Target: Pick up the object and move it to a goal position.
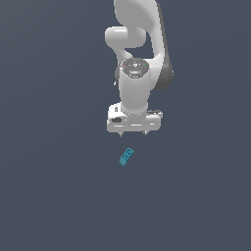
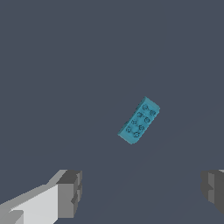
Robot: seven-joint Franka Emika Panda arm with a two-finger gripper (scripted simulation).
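One teal block (image 1: 126, 157) lying free, jaws spread wide above it, grasping nothing

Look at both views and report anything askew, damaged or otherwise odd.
Nothing looks damaged or spilled. The teal block lies alone on the grey surface, set diagonally rather than square to the gripper, whose fingers stand wide apart, clear of it.

The teal-blue block (image 2: 139, 120) lies askew on the plain dark surface (image 2: 65, 65), two rows of small round marks, perhaps holes, on its face. The gripper (image 2: 142, 192) is spread wide, its grey fingertips (image 2: 70, 192) clear of the block.
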